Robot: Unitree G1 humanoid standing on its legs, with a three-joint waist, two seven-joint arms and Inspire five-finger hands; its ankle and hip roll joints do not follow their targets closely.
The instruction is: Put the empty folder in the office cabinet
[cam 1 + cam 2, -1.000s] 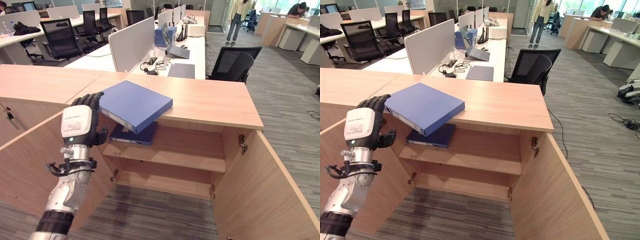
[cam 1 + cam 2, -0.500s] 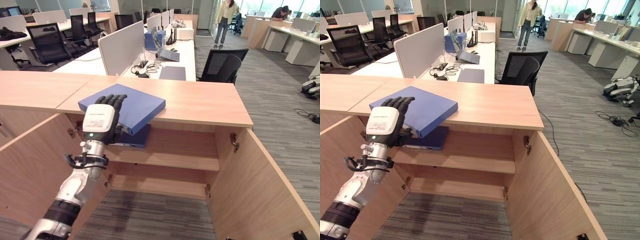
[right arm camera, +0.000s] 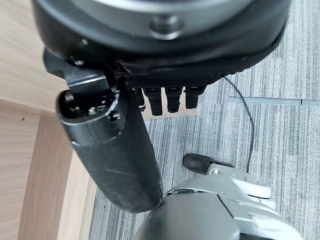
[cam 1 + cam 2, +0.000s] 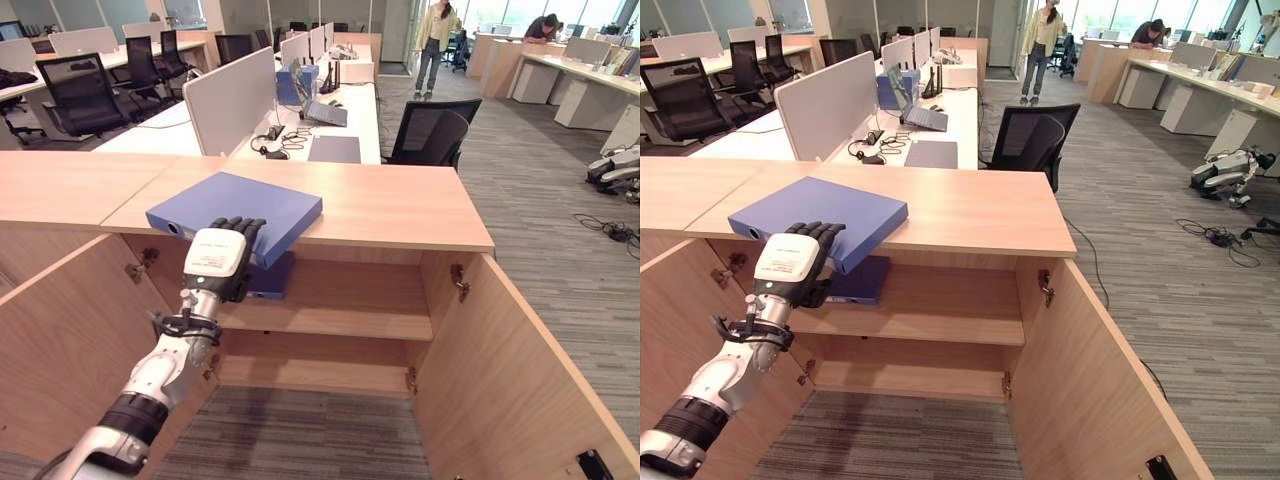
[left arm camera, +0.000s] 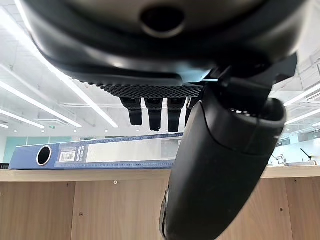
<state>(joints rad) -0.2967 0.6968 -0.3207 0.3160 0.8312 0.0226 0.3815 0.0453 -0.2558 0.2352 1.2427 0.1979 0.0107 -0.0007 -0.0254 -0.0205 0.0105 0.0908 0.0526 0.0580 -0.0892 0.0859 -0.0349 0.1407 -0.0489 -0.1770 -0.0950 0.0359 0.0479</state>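
Observation:
A blue folder [image 4: 240, 203] lies on the wooden top of the office cabinet [image 4: 400, 205], its near edge overhanging the open front. My left hand [image 4: 222, 255] is raised in front of that edge, open, with straight fingers reaching up against the folder's near side. In the left wrist view the folder's spine [image 5: 100, 152] shows past the straight fingers [image 5: 152, 111]; nothing lies between fingers and thumb. A second blue folder [image 4: 270, 278] lies on the cabinet's upper shelf [image 4: 350, 305]. My right hand [image 3: 110, 145] hangs open over the carpet.
Both cabinet doors stand open: the left door [image 4: 60, 340] beside my left arm, the right door [image 4: 510, 370] swung out towards me. Behind the cabinet are a desk with a divider [image 4: 232, 100] and a black chair [image 4: 430, 130]. A person [image 4: 437, 30] stands far back.
The camera has shifted. The folder went from tilted off the edge to lying flatter on the top. My left hand moved from its left corner to its near edge, fingers still open.

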